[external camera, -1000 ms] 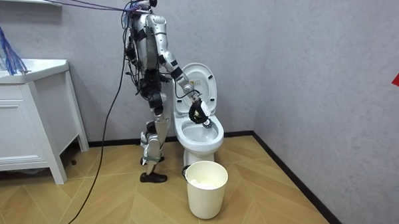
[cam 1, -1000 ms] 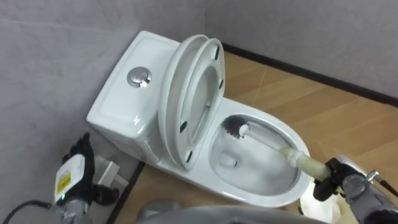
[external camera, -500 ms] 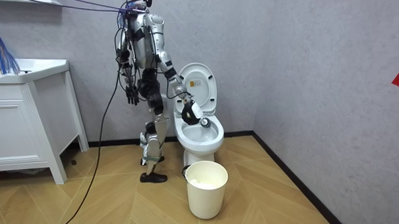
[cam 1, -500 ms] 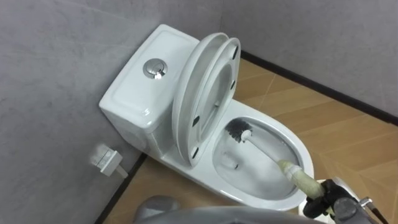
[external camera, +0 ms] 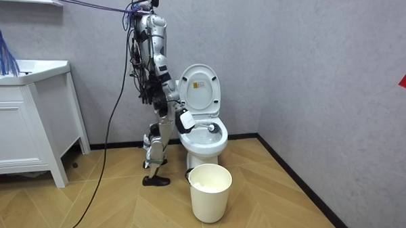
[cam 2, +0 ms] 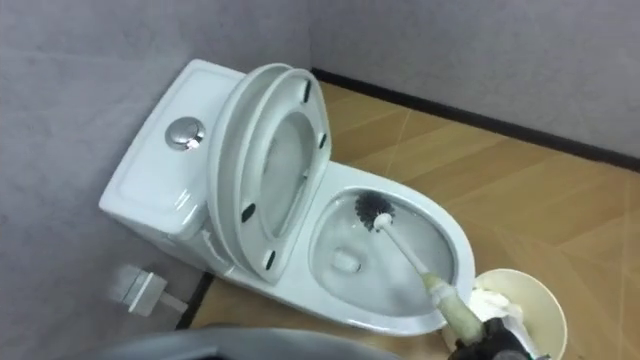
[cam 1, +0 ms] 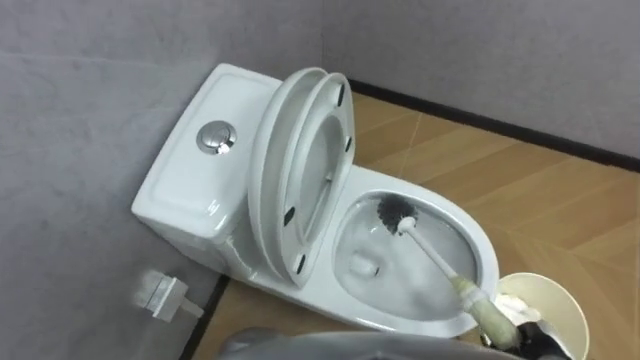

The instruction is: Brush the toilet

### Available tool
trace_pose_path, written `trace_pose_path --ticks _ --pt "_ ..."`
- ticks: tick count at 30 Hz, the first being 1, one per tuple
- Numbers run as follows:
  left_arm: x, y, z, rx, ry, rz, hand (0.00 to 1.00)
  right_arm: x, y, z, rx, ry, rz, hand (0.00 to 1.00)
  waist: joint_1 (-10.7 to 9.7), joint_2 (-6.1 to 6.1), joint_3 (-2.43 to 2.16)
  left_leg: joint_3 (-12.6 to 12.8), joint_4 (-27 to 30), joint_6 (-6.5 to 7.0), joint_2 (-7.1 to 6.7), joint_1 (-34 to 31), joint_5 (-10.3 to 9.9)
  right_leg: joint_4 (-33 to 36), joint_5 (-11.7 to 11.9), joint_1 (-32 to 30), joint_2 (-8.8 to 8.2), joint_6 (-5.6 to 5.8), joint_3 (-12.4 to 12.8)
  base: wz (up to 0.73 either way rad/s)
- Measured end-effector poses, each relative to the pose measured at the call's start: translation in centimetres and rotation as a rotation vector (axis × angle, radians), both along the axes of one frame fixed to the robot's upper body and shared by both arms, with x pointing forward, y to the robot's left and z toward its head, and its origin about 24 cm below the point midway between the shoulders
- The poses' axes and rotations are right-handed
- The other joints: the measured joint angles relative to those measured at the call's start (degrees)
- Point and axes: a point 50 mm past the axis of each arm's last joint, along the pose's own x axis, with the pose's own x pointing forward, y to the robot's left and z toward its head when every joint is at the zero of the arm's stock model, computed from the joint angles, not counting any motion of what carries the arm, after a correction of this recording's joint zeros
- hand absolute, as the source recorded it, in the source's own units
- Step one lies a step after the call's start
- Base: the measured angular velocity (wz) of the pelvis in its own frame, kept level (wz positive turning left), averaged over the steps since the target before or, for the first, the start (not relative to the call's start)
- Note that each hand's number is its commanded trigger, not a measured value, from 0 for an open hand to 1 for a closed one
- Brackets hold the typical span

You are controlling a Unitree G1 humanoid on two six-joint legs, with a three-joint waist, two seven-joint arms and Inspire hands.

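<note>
The white toilet stands with lid and seat raised against the tank. A toilet brush reaches into the bowl, its dark bristle head against the bowl's rear wall and its pale handle running to the lower right. My right hand, dark at the bottom edge, is shut on the handle's end. In the room view I stand at the toilet's left side, right hand low over the bowl's rim. My left hand hangs close to my body.
A cream bucket stands on the wood floor just in front of the toilet, under my right hand; it is also in the room view. A grey wall is behind the tank, with a small white box low beside it. A white cabinet stands far left.
My head camera has swung, shifting the whole picture. My right hand has dropped and drawn back toward my body, moving the brush in the bowl. My left arm has swung in against my body.
</note>
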Motion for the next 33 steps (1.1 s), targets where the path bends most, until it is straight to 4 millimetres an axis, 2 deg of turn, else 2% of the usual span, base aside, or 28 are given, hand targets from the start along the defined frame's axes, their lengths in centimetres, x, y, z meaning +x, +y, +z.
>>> trace_pose_path --ticks 2,6,7,10,12,14,16,24,30,33 --pt "1.3 0.0 0.0 -0.001 -0.028 -0.011 0.0 -0.6 0.4 -0.2 0.003 0.005 -0.019 1.0 -1.21 -0.26 -0.06 1.02 -0.01 0.1 0.05 0.56 -0.07 0.16 0.02 -0.18 0.02 0.0 1.68 -0.34" --pt "2.4 -0.3 0.0 -0.002 -0.051 -0.037 0.0 -1.8 0.8 -0.4 0.007 0.02 -0.054 1.0 -3.57 -0.22 -0.29 3.15 0.07 0.07 0.6 1.28 -1.0 0.18 0.23 -0.37 0.51 0.1 3.72 -0.32" --pt "3.0 -0.4 -0.1 -0.006 -0.061 -0.048 0.0 -2.2 1.0 -0.4 0.011 0.028 -0.063 1.0 -3.64 0.06 -0.31 4.38 0.04 -0.01 1.09 1.69 -1.66 0.19 0.47 -0.55 0.99 -0.03 4.84 -0.45" --pt "3.6 -0.8 -0.2 -0.014 -0.069 -0.07 0.0 -3.2 1.6 -0.7 0.027 0.065 -0.069 1.0 -4.32 0.41 -0.24 5.55 0.01 0.01 1.26 2.28 -1.88 1.08 0.55 -0.79 1.4 -0.06 6.63 -0.37" --pt "4.1 -1.0 -0.2 -0.02 -0.076 -0.093 0.0 -3.2 1.8 -0.7 0.034 0.077 -0.063 1.0 -5.04 0.79 -0.23 6.16 -0.05 0.02 1.41 2.56 -2.12 1.31 0.54 -1.57 1.42 -0.04 7.9 -0.32" --pt "4.7 -1.4 -0.2 -0.027 -0.083 -0.119 0.0 -3.2 2.0 -0.8 0.033 0.087 -0.039 1.0 -5.91 1.59 -0.26 6.97 -0.08 0.04 1.99 2.56 -3.19 2.12 0.53 -2.59 2.05 -0.05 9.25 -0.3" --pt "4.5 -1.4 -0.3 -0.03 -0.072 -0.124 0.0 -3.1 2.2 -0.9 0.042 0.096 -0.02 1.0 -6.64 1.85 -0.33 7.14 -0.38 0.05 2.06 2.62 -3.44 3.09 0.5 -3.48 2.32 -0.02 9.77 -0.21" --pt "4.0 -1.6 -0.4 -0.038 -0.058 -0.124 0.0 -3.2 2.8 -0.7 0.053 0.099 0.058 1.0 -6.63 1.77 -0.28 10.14 -1.47 0.31 2.22 2.44 -3.59 5.09 0.62 -6.76 3.02 0.06 13.91 -0.25" --pt "3.9 -2.0 -0.5 -0.033 -0.059 -0.12 0.0 -2.8 3.0 -0.3 0.018 0.035 0.071 1.0 -6.95 1.75 -0.34 10.39 -1.53 0.33 2.19 1.24 -3.57 5.09 0.82 -8.18 3.05 0.1 14.29 -0.03" --pt "3.9 -2.2 -0.5 -0.026 -0.061 -0.126 0.0 -1.5 3.0 0.4 -0.028 -0.027 0.139 1.0 -6.9 1.86 -0.32 10.7 -1.43 0.33 2.17 0.55 -3.57 5.15 0.82 -8.92 3.05 0.1 14.49 -0.05"
